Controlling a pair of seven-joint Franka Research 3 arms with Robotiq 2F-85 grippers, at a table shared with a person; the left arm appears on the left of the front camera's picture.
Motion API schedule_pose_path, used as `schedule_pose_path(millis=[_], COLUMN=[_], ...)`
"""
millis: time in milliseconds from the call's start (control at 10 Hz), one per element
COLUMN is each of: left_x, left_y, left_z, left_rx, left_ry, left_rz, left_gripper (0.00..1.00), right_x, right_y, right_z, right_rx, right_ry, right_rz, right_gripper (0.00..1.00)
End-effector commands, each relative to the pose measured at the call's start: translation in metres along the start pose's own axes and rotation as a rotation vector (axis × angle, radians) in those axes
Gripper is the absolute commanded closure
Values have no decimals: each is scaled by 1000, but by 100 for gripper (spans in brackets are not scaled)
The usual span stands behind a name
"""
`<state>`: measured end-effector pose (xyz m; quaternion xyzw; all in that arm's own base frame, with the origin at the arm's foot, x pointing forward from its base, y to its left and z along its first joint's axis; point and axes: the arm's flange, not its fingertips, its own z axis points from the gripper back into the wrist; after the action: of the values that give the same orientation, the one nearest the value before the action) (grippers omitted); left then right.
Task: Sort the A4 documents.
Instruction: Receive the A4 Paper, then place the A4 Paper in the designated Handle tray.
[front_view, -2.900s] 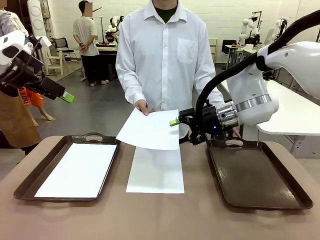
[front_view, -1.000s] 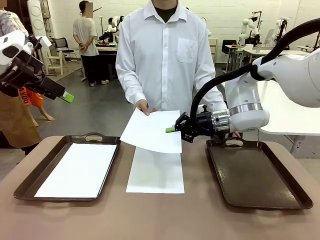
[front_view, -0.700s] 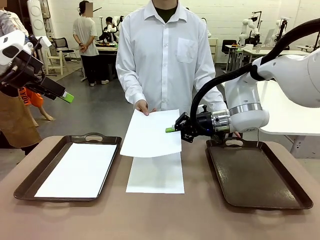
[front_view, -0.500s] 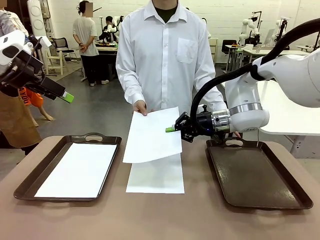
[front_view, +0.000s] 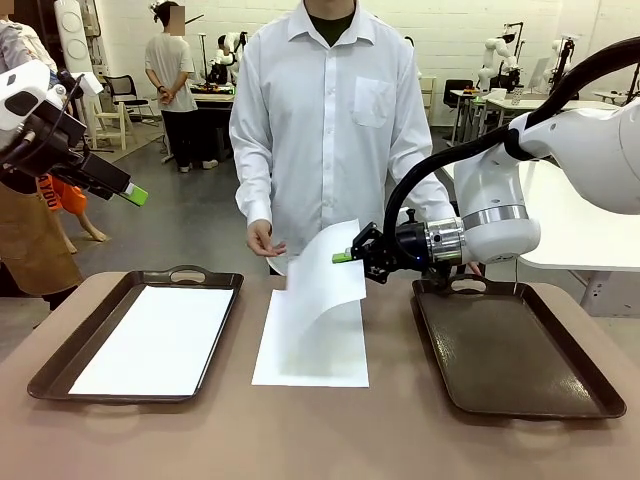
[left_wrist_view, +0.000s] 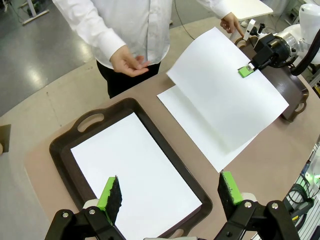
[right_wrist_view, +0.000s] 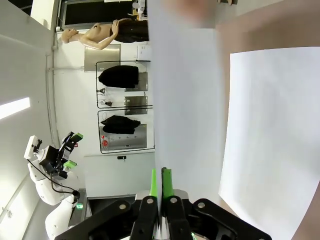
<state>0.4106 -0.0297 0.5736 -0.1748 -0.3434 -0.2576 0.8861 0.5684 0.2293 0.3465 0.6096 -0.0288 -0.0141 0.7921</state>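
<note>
Right gripper (front_view: 342, 258) (left_wrist_view: 245, 71) (right_wrist_view: 160, 183): green pads are pressed together on the right edge of one A4 document, which is pinched above the middle of the table (front_view: 320, 430).
Held A4 document (front_view: 322, 275) (left_wrist_view: 225, 90): it is carried in the air at a slant, curled, with its lower part drooping toward the sheet beneath; whether the two touch cannot be told.
Sheet on the table (front_view: 310, 352) (left_wrist_view: 192, 122) (right_wrist_view: 275, 140): it is laid flat between the two trays, partly covered from view by the held document.
Left gripper (front_view: 135, 194) (left_wrist_view: 170, 190): it is raised at the left side with its fingers spread wide and nothing between them.
Left tray (front_view: 45, 385) (left_wrist_view: 65, 165): one white sheet (front_view: 155, 338) (left_wrist_view: 135, 175) is laid flat inside it.
Right tray (front_view: 510, 350) (left_wrist_view: 295, 97): it is set just right of the right gripper, on the table.
Person's hand (front_view: 262, 238) (left_wrist_view: 127, 62): it is held open, palm up, near the upper left corner of the held document and apart from it.
</note>
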Motion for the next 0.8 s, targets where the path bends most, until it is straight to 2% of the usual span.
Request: schedule_pose_path(millis=[0,700], left_x=[0,0], left_y=[-1,-1], left_z=[0,0], left_rx=[5,5], left_ry=[2,2], left_rz=[-2,-2], left_gripper=[0,0], right_x=[0,0], right_y=[0,0], right_z=[-3,-3], right_rx=[-9,-9], right_ry=[-12,-12], right_rz=[-10,-10], right_gripper=[100,100])
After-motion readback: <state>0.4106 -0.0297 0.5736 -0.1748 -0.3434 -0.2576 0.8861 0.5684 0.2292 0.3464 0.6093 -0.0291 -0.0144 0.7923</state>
